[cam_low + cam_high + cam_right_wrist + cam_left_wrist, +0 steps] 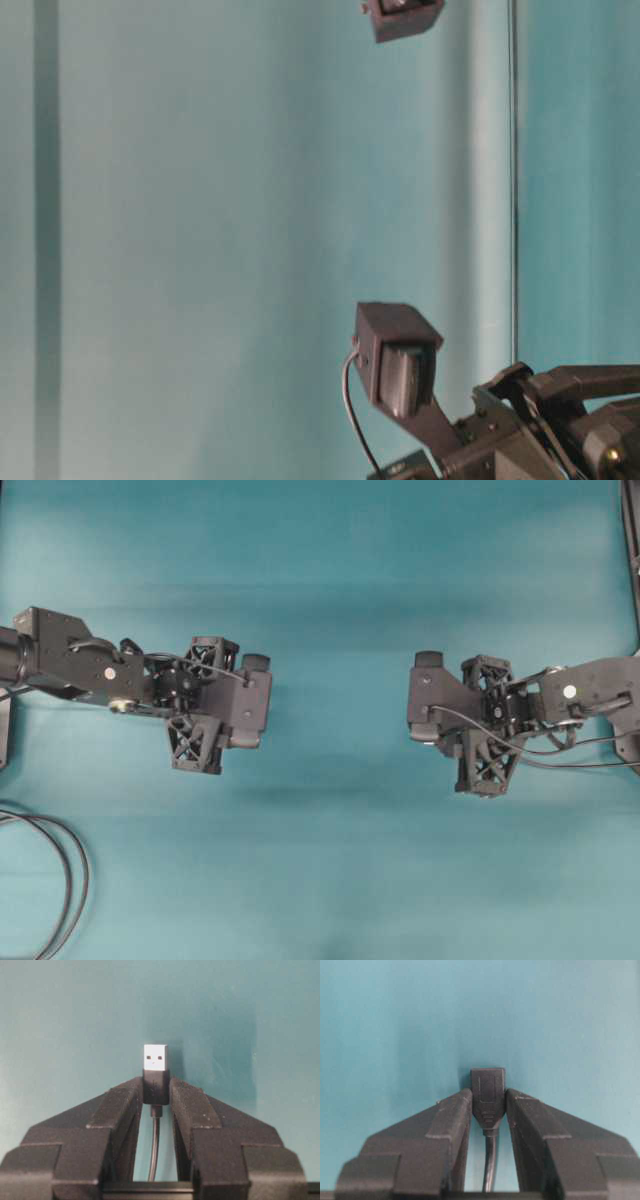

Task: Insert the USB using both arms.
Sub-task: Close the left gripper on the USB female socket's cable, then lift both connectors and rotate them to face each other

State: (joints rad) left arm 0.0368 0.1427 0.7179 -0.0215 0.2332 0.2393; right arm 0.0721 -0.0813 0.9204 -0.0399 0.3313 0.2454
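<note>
In the right wrist view my right gripper (156, 1082) is shut on the dark body of the USB (155, 1060). Its silvery metal tip sticks out past the fingertips, and its thin cable runs back between the fingers. In the left wrist view my left gripper (488, 1094) is shut on the all-black socket end (488, 1087) of the other cable, open end outward. From overhead, the left arm (100, 665) and right arm (580, 695) face each other across a wide gap over the teal table. Their wrists hide the fingertips and both connectors there.
A looped black cable (62, 880) lies at the table's lower left corner. Thin cables (560, 755) trail from the right wrist toward the right edge. The table-level view shows only boxy arm parts (395, 365) against teal.
</note>
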